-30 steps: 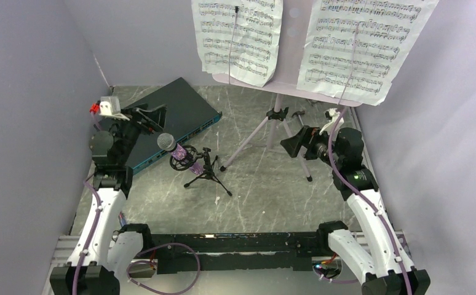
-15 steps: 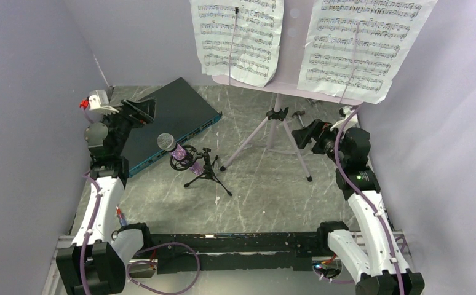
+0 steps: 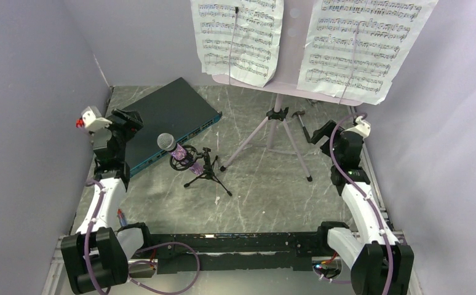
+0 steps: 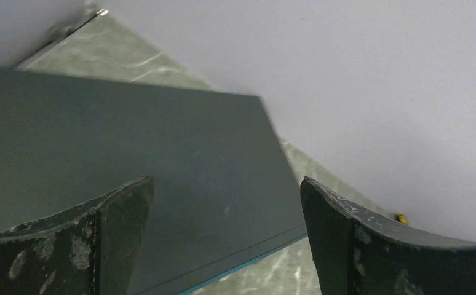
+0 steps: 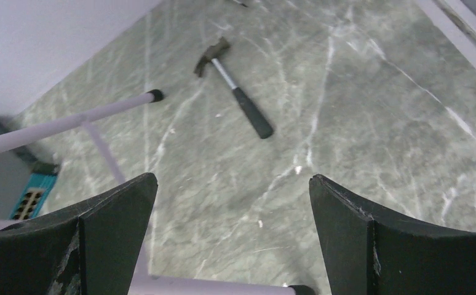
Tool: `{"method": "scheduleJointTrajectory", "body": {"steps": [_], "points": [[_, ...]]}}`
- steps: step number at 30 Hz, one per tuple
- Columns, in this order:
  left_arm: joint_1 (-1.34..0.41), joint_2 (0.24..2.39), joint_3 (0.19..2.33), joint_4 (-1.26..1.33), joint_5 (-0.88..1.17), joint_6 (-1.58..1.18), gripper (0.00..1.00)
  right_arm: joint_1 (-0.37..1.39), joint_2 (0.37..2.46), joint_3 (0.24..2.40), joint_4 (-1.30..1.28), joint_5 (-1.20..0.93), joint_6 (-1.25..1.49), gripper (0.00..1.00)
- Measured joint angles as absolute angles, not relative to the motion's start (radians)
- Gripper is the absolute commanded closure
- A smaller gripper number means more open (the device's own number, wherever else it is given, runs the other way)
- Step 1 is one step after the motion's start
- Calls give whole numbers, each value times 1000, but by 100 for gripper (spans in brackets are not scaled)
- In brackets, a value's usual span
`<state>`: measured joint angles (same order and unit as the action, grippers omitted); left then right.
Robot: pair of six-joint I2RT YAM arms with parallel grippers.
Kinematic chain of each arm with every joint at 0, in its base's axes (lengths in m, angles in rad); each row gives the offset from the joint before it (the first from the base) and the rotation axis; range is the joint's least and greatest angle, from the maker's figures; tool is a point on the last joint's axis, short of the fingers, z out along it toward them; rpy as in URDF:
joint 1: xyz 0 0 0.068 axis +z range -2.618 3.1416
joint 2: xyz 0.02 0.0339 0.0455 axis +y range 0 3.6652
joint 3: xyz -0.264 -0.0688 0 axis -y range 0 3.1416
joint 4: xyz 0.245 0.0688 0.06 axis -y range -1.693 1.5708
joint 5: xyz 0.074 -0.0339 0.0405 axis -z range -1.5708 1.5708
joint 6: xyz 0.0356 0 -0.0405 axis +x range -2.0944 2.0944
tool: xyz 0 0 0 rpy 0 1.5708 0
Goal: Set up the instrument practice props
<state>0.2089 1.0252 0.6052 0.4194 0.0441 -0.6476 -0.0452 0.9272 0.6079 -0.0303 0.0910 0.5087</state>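
Pale-lilac perforated music stand on silver tripod (image 3: 292, 52) is up at far centre-right of the grey marbled tabletop (image 3: 266, 196), legs splayed. Two white sheet-music pages lean on its desk, the left page (image 3: 238, 37) & the right page (image 3: 361, 46), both upright, printed side facing the arms.

Purple glitter microphone (image 3: 179, 150) sits in the ring mount of the small black tripod mic stand (image 3: 209, 174), tilted, grey head up & to the left. That pair is approx centre of the tabletop, just left of the music stand's legs. Behind it, far left, a dark flat box with teal edge (image 3: 174, 107) lies flat.

The left claw (image 3: 128, 118) hangs over the box's left part, fingers spread wide, nothing in them; its wrist cam shows the box top btw the fingers. The right claw (image 3: 321, 130) is likewise released & empty, raised just right of the tripod legs. Its wrist cam looks down on bare tabletop, a stand leg at left, & a small black-handled hammer (image 5: 235, 92) lying beyond the fingers.
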Motion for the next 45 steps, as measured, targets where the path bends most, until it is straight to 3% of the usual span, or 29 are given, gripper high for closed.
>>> {"method": "scheduleJointTrajectory", "body": {"steps": [14,22,31,39,45], "points": [[187,928,344,372,-155,-498,6,-46,1006,294,305,407,501,0],[123,1074,255,575,-176,-354,6,-46,1087,238,587,413,390,0],[88,1216,224,807,-58,-199,6,-44,1213,163,844,406,251,1],[17,1217,254,798,-23,-91,6,-17,1335,131,1085,392,166,1],[-4,1353,196,967,-30,-11,6,40,1405,136,1130,398,109,0]]}}
